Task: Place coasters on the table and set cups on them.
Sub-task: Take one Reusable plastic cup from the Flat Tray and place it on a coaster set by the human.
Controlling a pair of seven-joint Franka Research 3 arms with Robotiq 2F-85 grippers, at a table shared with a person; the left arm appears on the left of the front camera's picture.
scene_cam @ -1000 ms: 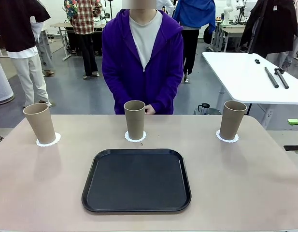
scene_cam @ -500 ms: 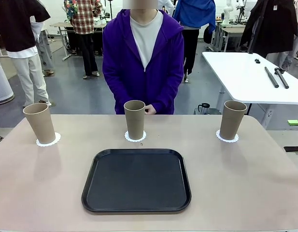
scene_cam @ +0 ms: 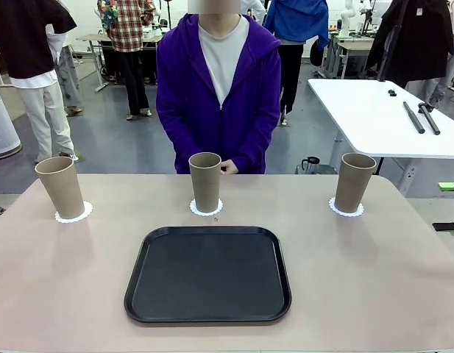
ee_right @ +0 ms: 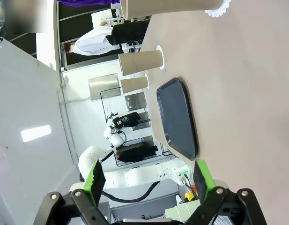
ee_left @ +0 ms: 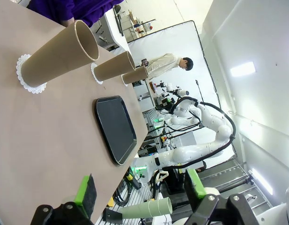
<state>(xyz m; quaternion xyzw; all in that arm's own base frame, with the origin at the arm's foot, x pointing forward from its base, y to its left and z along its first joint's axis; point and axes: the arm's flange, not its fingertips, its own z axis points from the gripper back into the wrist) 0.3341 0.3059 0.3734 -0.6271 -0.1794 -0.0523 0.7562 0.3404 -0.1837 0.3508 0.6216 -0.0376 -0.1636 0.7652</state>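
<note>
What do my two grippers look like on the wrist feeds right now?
The left gripper and the right gripper look alike: black jointed metal linkages with visible bolts at the knuckles, each finger tipped with a bright green pad.

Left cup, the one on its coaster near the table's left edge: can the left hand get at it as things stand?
Probably yes. The left hand is open and empty, and the left cup stands alone on its coaster, with bare table on the robot's side.

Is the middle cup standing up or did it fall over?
Standing up. The middle cup sits rim-up on its coaster, behind the tray.
</note>
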